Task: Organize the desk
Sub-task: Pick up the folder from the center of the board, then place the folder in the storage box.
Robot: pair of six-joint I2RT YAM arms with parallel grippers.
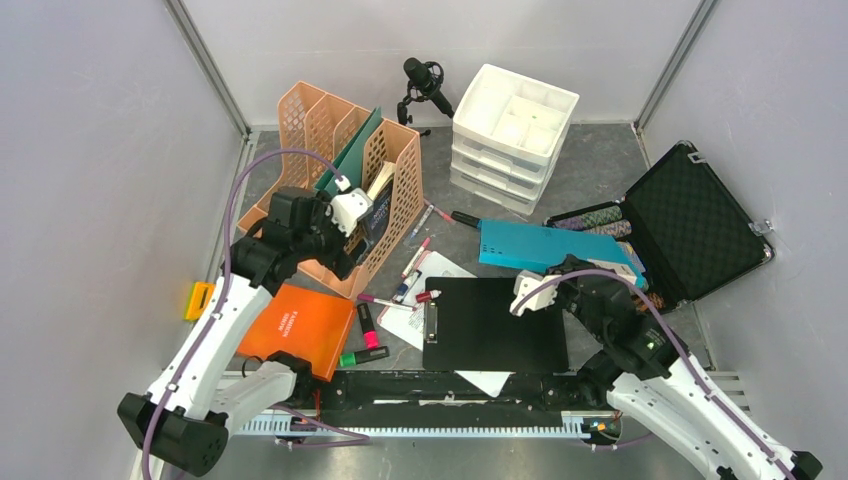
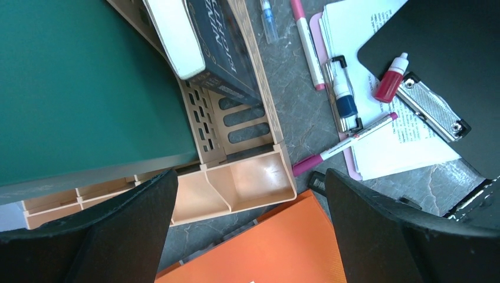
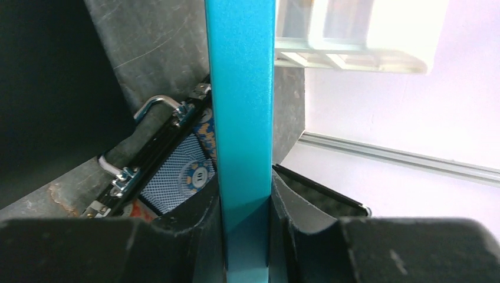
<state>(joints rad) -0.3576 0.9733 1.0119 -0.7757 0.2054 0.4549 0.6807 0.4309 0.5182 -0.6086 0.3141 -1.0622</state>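
The desk (image 1: pixel 600 160) is a dark grey veined top strewn with stationery. My right gripper (image 1: pixel 572 272) (image 3: pixel 244 200) is shut on the edge of a flat teal box (image 1: pixel 535 246) (image 3: pixel 242 100); both pads press its sides, and the box lies between the black clipboard (image 1: pixel 495 325) and the black case (image 1: pixel 690 220). My left gripper (image 1: pixel 345 212) (image 2: pixel 250 177) hangs open and empty over the near end of the peach file organizer (image 1: pixel 390 170) (image 2: pixel 253 183), just above the orange folder (image 1: pixel 295 325) (image 2: pixel 277 247).
A green folder (image 2: pixel 76 82) and a dark book (image 2: pixel 221 47) stand in the organizer. Pens, a pink marker (image 2: pixel 345 144), a red bottle (image 2: pixel 392 78) and papers lie by the clipboard. A white drawer unit (image 1: pixel 510 135) and a microphone (image 1: pixel 425 80) stand at the back.
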